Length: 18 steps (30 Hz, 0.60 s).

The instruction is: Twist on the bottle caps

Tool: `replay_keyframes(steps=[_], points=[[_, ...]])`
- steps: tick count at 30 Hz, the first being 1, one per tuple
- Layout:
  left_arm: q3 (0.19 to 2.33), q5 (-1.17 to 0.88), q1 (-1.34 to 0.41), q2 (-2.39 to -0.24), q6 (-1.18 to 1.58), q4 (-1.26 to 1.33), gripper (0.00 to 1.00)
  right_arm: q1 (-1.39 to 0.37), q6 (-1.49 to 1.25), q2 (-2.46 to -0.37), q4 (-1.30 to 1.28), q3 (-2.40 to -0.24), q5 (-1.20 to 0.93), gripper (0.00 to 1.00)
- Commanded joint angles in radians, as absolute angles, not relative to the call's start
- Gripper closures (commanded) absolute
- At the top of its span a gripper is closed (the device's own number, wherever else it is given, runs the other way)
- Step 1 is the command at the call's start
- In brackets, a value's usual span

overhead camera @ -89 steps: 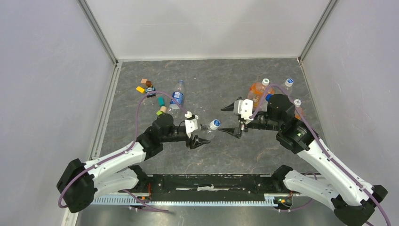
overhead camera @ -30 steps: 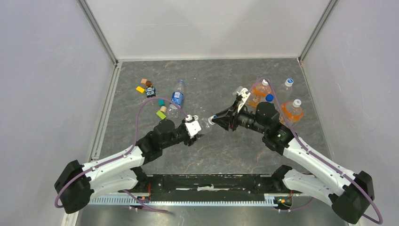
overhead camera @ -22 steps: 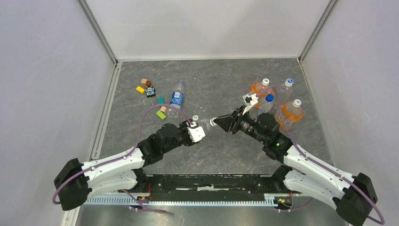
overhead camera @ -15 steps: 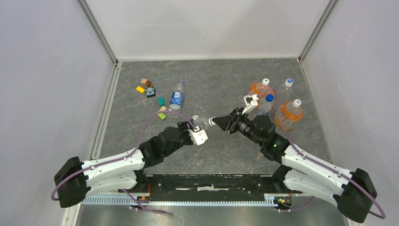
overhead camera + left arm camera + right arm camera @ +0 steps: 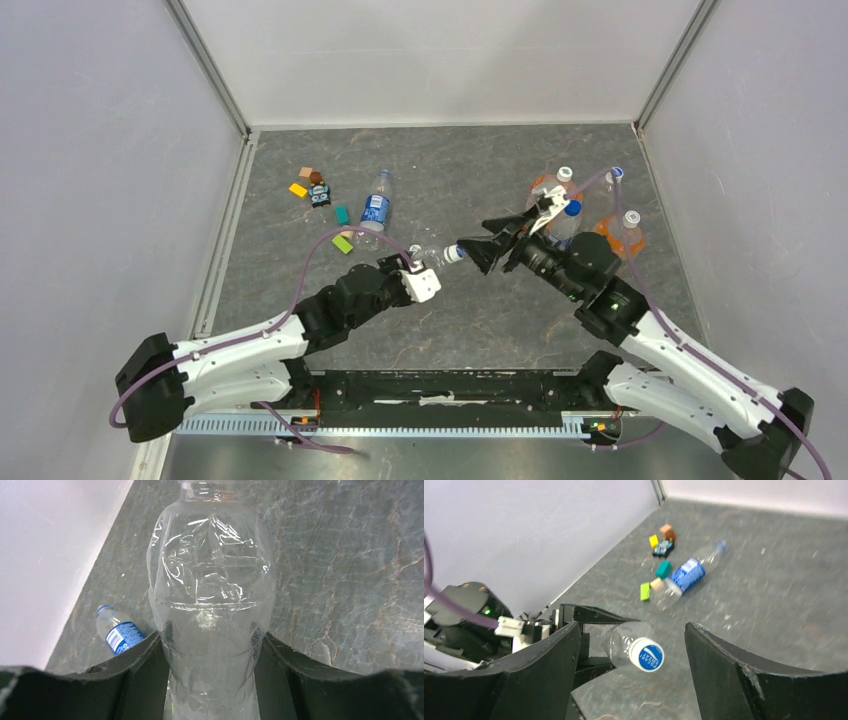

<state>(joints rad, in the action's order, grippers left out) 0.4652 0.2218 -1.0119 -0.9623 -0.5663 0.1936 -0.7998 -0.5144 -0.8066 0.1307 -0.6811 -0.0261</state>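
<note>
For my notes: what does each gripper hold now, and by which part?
Left gripper clamps the clear bottle around its body; right gripper open, holding nothing.

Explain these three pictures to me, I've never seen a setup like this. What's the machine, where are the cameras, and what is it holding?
The machine is a pair of robot arms bolted at the near edge of a grey table. The wide picture looks down from above and behind them. The other two pictures come from a small camera on each wrist, so each shows that arm's own dark fingers at the bottom. The left gripper is closed on a clear bottle with no label, tipped toward the other arm. The right gripper is open, with its fingers on either side of the bottle's cap but not touching it. Also on the table are a second bottle with a blue label, lying down, some small coloured blocks, and, at the far right, bottles of orange drink.
</note>
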Motion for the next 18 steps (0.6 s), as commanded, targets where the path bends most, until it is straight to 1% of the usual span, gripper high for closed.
replay_keyframes(steps=[1,2,5,7,10,14,18], points=[[0.527,0.012,-0.939,-0.944,-0.422,0.186,0.98,-0.713,-0.170,-0.776,0.037,-0.802,-0.290,0.18],[0.532,-0.063,-0.916,-0.942,-0.402,0.183,0.98,-0.692,-0.086,-0.782,0.006,-0.825,-0.387,0.18],[0.551,-0.269,-0.843,-0.948,-0.351,0.174,0.98,-0.669,0.139,-0.799,-0.184,-0.904,-0.530,0.18],[0.569,-0.407,-0.807,-0.961,-0.340,0.156,0.98,-0.668,0.267,-0.800,-0.284,-0.941,-0.579,0.18],[0.586,-0.549,-0.778,-0.977,-0.336,0.142,0.98,-0.667,0.418,-0.811,-0.416,-0.994,-0.615,0.18],[0.590,-0.655,-0.770,-0.986,-0.350,0.138,0.98,-0.667,0.561,-0.854,-0.575,-1.065,-0.687,0.20],[0.594,-0.722,-0.770,-0.996,-0.360,0.136,0.98,-0.668,0.604,-0.869,-0.599,-1.077,-0.740,0.21]])
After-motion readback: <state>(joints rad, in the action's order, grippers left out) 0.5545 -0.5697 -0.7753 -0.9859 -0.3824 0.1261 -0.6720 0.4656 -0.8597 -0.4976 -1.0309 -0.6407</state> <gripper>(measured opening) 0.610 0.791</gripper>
